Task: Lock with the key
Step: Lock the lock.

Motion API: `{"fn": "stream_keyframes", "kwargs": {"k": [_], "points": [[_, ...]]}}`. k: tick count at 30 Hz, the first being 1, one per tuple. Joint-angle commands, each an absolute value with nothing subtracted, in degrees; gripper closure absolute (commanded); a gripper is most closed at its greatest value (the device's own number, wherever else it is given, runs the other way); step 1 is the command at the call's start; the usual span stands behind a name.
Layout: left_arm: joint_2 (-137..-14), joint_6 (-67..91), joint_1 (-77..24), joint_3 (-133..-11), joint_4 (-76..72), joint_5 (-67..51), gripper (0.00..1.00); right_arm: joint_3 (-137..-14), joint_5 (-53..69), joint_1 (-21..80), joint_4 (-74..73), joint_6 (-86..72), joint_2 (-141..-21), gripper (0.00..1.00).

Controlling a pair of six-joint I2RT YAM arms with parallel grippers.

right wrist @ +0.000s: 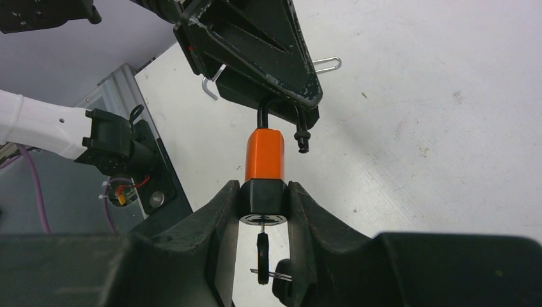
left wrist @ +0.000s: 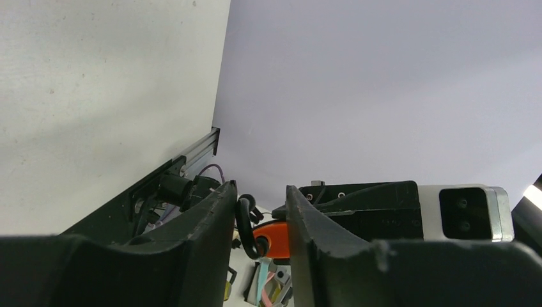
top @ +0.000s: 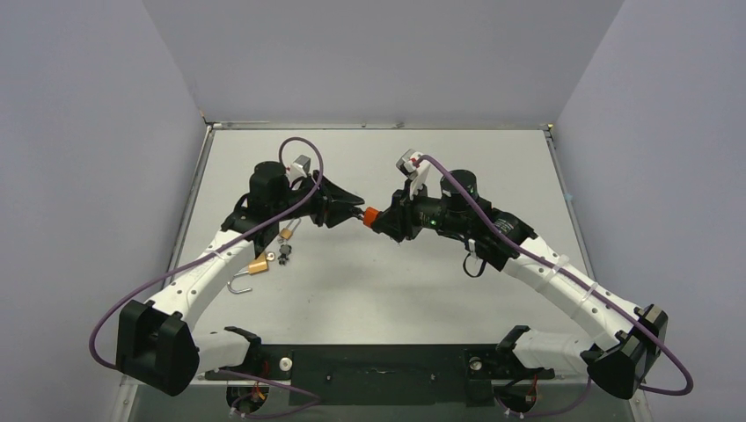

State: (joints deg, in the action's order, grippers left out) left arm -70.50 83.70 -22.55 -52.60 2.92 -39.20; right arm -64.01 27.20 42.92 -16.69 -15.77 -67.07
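An orange padlock with a black base hangs in the air between my two grippers above the table. My right gripper is shut on its black base. A black-headed key sticks in the keyhole, and a second key hangs from it. My left gripper is closing on the black shackle. The shackle's free end stands out of the orange body. In the left wrist view the shackle and orange body sit between my fingers.
On the table under the left arm lie two brass padlocks and a small bunch of keys. Grey walls surround the table on three sides.
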Motion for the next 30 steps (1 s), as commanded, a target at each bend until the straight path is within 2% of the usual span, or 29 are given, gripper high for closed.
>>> {"fn": "stream_keyframes", "kwargs": {"k": [1, 8, 11, 12, 19, 30], "points": [[-69.1, 82.5, -22.6, -52.5, -0.2, -41.0, 0.72, -67.0, 24.9, 43.1, -14.0, -14.8, -67.0, 1.00], [-68.9, 78.9, -22.7, -54.2, 2.1, -40.5, 0.86, -66.2, 27.6, 41.4, -12.3, -16.3, -68.0, 1.00], [-68.4, 77.2, -22.7, -54.9, 2.5, -40.3, 0.99, -65.2, 31.5, 40.0, -9.9, -18.6, -68.0, 1.00], [-68.2, 76.0, -22.7, -55.4, 2.7, -40.1, 1.00, -65.0, 32.4, 39.3, -8.5, -19.1, -68.0, 1.00], [-63.5, 69.0, -23.0, -55.7, -0.7, -37.3, 1.00, -61.8, 42.6, 34.2, 3.2, -29.1, -67.5, 1.00], [-53.8, 54.2, -27.5, -55.6, -6.0, -29.5, 1.00, -54.6, 53.2, 28.7, 41.3, -58.6, -69.2, 1.00]]}}
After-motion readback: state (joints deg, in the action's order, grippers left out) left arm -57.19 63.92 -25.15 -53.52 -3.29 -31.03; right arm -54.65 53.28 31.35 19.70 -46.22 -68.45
